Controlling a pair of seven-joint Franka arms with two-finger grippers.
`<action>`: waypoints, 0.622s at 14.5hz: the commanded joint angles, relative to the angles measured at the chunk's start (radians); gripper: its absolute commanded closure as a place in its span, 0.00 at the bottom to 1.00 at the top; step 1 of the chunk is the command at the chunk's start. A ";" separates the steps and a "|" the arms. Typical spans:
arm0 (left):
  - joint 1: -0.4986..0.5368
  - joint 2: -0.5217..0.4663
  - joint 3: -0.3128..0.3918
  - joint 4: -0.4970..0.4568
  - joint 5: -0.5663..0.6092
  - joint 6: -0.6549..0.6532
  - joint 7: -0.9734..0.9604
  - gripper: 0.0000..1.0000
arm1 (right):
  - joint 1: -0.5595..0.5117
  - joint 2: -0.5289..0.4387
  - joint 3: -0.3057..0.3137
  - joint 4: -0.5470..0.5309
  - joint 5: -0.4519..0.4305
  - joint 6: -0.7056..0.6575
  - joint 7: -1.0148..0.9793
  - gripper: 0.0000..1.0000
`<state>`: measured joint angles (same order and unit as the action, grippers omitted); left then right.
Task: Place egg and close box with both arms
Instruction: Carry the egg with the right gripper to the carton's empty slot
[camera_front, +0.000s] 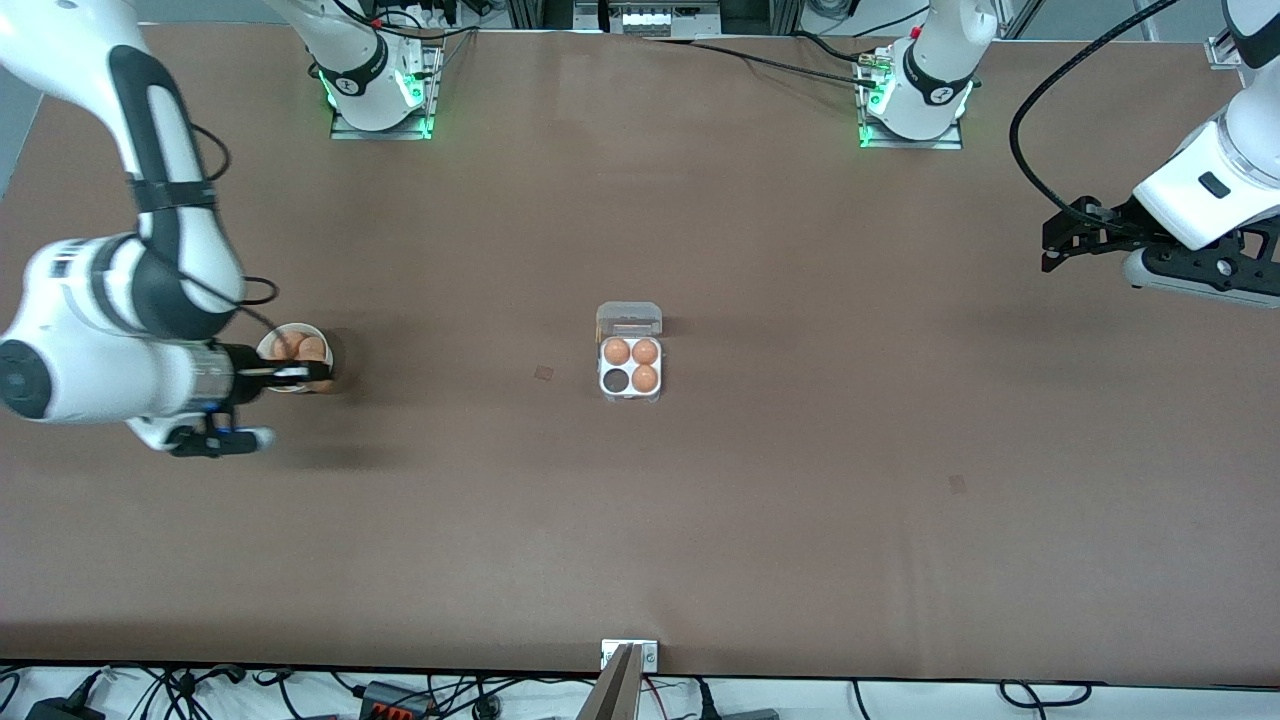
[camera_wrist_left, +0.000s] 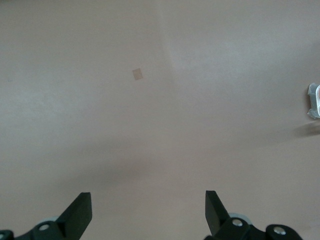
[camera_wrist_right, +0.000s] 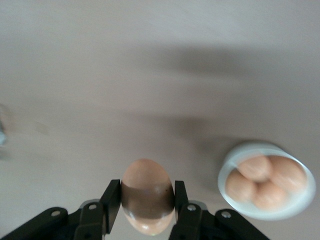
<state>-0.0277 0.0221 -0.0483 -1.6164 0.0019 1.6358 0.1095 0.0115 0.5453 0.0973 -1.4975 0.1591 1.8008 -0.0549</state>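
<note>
right gripper (camera_wrist_right: 147, 210) is up in the air over the counter (camera_front: 800, 500) at the right arm's end, just beside the bowl (camera_front: 293, 357). its fingers (camera_wrist_right: 111, 205) are clamped on a brown egg (camera_wrist_right: 147, 196), one finger on each side, egg upright between them. in the front view the egg (camera_front: 322, 380) sits at the bowl's edge, partly hidden by the black fingers.

the bowl is white and round and stands on the counter with more brown eggs (camera_wrist_right: 265, 182) in it; four show in the right wrist view.

the box (camera_front: 630, 368) is near the middle of the counter, well apart from both grippers. its clear lid (camera_front: 629, 320) is open, laid back on the side farther from the front camera. three cells hold brown eggs, and the one cell nearer the camera toward the right arm's end is dark and empty.

left gripper (camera_wrist_left: 148, 210) waits in the air over the left arm's end of the counter, holding nothing, fingers (camera_wrist_left: 80, 212) spread wide apart. its wrist view shows bare counter with a small brown patch (camera_wrist_left: 138, 74), and a corner of the box (camera_wrist_left: 314, 100) at the picture's edge.
</note>
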 joint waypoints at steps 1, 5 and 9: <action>0.003 0.007 -0.001 0.020 0.021 -0.016 0.019 0.00 | 0.083 0.033 0.022 0.014 0.019 0.119 0.030 0.70; 0.003 0.005 -0.001 0.020 0.021 -0.016 0.019 0.00 | 0.234 0.053 0.028 0.016 0.053 0.230 0.185 0.70; 0.003 0.005 -0.002 0.020 0.021 -0.019 0.027 0.00 | 0.385 0.094 0.028 0.017 0.057 0.357 0.337 0.70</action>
<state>-0.0274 0.0222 -0.0475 -1.6164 0.0019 1.6346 0.1098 0.3346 0.6112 0.1309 -1.4971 0.1971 2.1029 0.2216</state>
